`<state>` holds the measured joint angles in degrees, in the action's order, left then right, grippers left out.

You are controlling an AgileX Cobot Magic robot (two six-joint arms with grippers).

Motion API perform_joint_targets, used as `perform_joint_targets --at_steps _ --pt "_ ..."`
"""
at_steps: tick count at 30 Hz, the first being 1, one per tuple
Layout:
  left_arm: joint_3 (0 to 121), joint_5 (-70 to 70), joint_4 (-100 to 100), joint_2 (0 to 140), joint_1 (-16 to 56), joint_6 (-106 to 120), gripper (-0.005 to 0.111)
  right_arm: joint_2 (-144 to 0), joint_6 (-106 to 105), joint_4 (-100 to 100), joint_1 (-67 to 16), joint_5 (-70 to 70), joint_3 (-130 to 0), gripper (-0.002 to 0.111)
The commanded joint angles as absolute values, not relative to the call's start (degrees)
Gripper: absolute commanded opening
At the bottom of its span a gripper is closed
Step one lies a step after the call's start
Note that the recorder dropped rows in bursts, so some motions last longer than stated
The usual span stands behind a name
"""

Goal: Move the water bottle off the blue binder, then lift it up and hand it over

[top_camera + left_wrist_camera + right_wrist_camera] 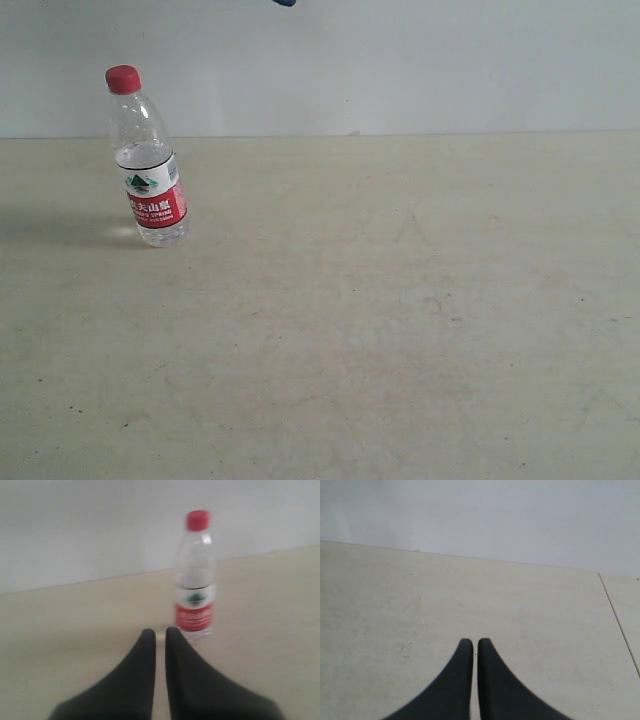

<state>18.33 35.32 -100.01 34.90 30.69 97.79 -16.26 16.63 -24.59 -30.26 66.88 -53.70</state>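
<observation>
The water bottle (146, 160) stands upright on the bare tabletop at the far left of the exterior view, clear with a red cap and a red, white and green label. The left wrist view shows the bottle (196, 580) just beyond my left gripper (159, 632), apart from it; the two black fingers stand close together with nothing between them. My right gripper (472, 642) hangs over bare table, fingers nearly touching and empty. Neither gripper appears in the exterior view. The blue binder is out of view, apart from a small blue sliver (285, 3) at the top edge.
The pale wooden table (380, 330) runs back to a white wall (400, 60). A thin seam (619, 625) crosses the tabletop in the right wrist view.
</observation>
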Motion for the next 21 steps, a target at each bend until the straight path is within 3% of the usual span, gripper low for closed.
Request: perform_joint_targets --at_steps 1,10,12,14,21 --pt "18.6 20.4 -99.9 34.6 30.9 90.8 0.004 -16.1 16.7 -24.1 -30.3 66.4 -53.6 0.000" --pt "18.6 14.7 -99.9 33.3 30.1 90.8 0.004 -16.1 16.7 -24.2 -30.3 70.0 -53.6 0.000" --pt "18.6 13.1 -99.9 32.7 27.0 90.8 0.004 -16.1 16.7 -24.5 -30.3 70.0 -53.6 0.000" --pt "18.6 11.5 -99.9 30.7 19.1 90.8 0.004 -16.1 16.7 -24.5 -30.4 70.0 -53.6 0.000" --pt "18.6 12.1 -99.9 15.7 10.9 90.8 0.004 -16.1 16.7 -24.5 -30.4 70.0 -53.6 0.000"
